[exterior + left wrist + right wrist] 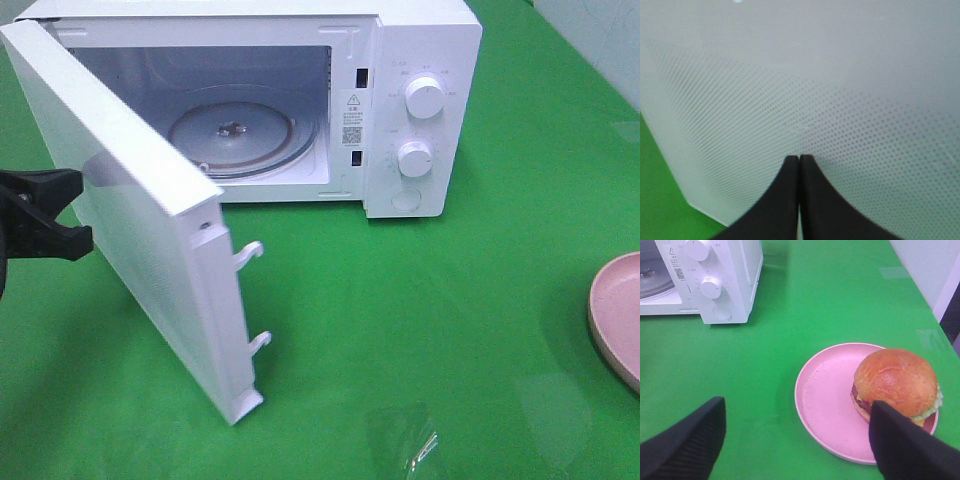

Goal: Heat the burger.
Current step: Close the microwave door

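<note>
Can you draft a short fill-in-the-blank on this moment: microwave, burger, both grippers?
1. The microwave door stands ____.
2. The burger sits on a ____ plate, off to one side of it.
3. The left gripper, close against the door's dotted panel, is ____.
4. The right gripper, above the table near the plate, is ____ and holds nothing.

Missing words: open; pink; shut; open

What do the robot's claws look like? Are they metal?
I cannot tell the material. Both are plain matte black. The left gripper has two curved fingers tapering to narrow tips. The right gripper has fingers of the same shape. No cables or markings show.
</note>
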